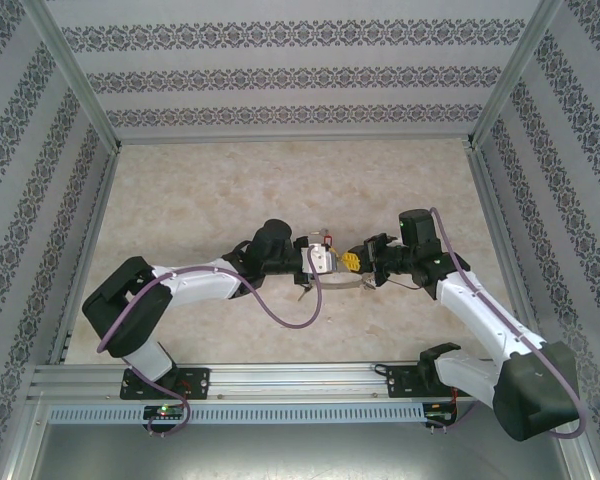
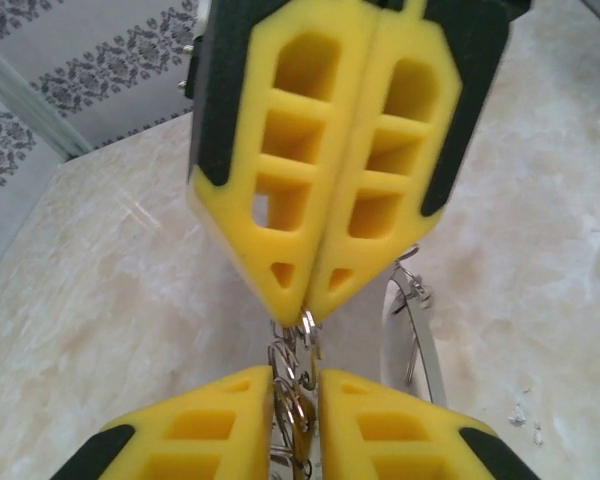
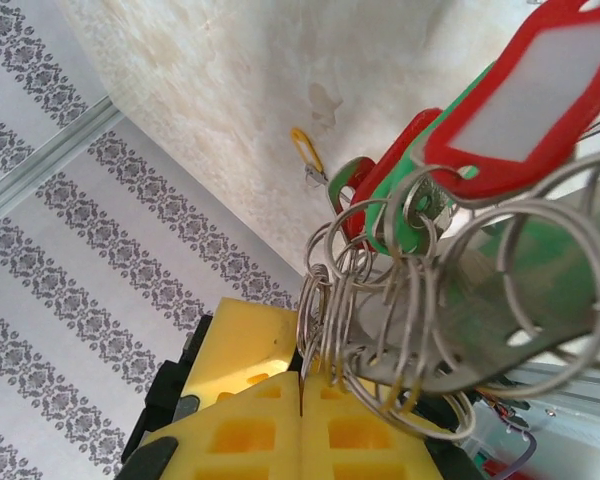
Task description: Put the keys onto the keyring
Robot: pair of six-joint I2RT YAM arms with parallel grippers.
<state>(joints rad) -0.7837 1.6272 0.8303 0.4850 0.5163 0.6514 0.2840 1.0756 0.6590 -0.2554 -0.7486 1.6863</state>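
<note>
Looking from the left: the left claw [image 2: 296, 374] has its yellow pads almost together with small rings in the slit, can't tell if it's actually pinching them. The keyring [image 3: 480, 350], loaded with red and green tags, hangs between both arms above the tabletop [image 1: 200, 190]. The right claw [image 3: 302, 385] is clamped tight on its rings. A yellow-tagged key [image 3: 302, 148] lies loose on the tabletop.

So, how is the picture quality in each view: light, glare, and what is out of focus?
Top external view: soft, even light, everything sharp, faint shadows under the arms. Left wrist view: the yellow fingers of the right gripper sit close and look soft; the table has a pale sheen. Right wrist view: the red tag is blurred, the keyring sharper.
</note>
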